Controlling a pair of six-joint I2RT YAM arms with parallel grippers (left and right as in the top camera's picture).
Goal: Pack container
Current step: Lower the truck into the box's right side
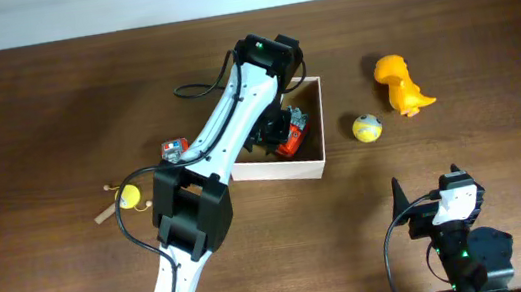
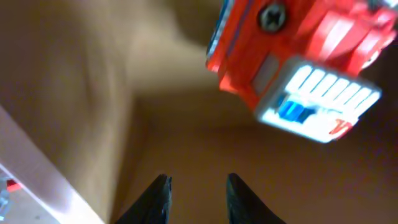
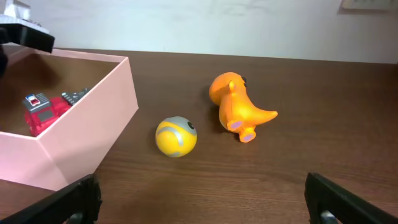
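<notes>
The container point(image 1: 279, 172) is a shallow white-walled box with a tan inside, at the table's middle. A red toy truck point(image 1: 290, 142) lies in it and also shows in the left wrist view point(image 2: 298, 62) and the right wrist view point(image 3: 42, 112). My left gripper point(image 2: 198, 193) is part open and empty inside the box, just off the truck; the overhead view shows it low over the box point(image 1: 269, 133). My right gripper point(image 3: 202, 199) is wide open and empty near the front right point(image 1: 430, 194). A yellow ball point(image 1: 367, 128) and an orange dinosaur point(image 1: 401, 84) lie right of the box.
A small red and grey toy point(image 1: 172, 149) lies a little way left of the box. A yellow toy on a stick point(image 1: 126, 196) lies further left. The box wall point(image 3: 81, 137) stands left of the ball point(image 3: 176, 136) and the dinosaur point(image 3: 236, 106).
</notes>
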